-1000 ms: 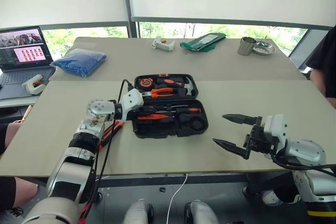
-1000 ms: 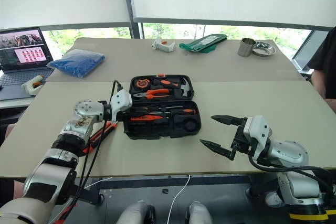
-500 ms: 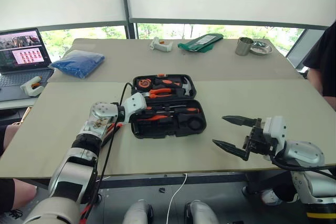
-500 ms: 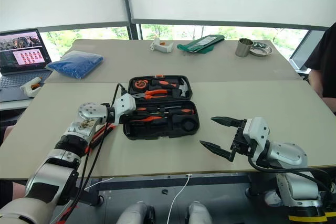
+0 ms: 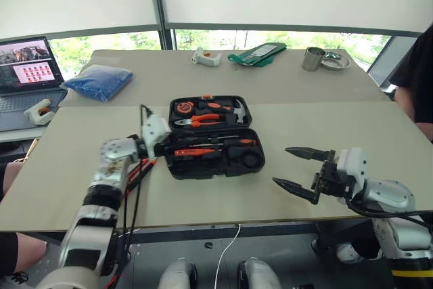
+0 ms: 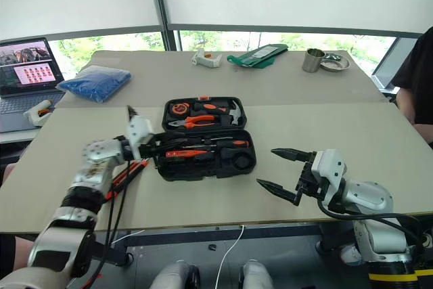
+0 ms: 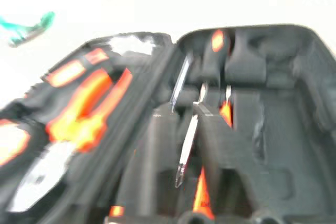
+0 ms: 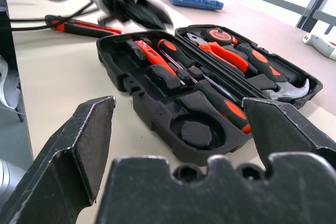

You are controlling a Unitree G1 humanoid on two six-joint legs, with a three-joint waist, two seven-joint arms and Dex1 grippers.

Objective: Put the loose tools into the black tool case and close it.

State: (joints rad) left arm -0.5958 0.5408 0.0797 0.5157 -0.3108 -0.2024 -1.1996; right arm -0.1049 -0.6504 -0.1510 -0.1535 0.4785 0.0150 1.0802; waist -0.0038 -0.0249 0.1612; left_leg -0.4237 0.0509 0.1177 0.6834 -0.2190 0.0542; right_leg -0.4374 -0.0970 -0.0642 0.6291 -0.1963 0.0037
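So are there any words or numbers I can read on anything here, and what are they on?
No text here can be read.
Laptop screen: rows of small pictures, any writing too small to read.
Green packet: a pale label, too small to read.
Black tool case and the tools in it: no lettering visible.

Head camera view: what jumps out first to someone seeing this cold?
The open black tool case at the table's centre, bright orange tools filling its slots. Flanking it: the left gripper at its left edge, and the right gripper, spread wide, off to its right. One orange-and-black tool lies outside the case.
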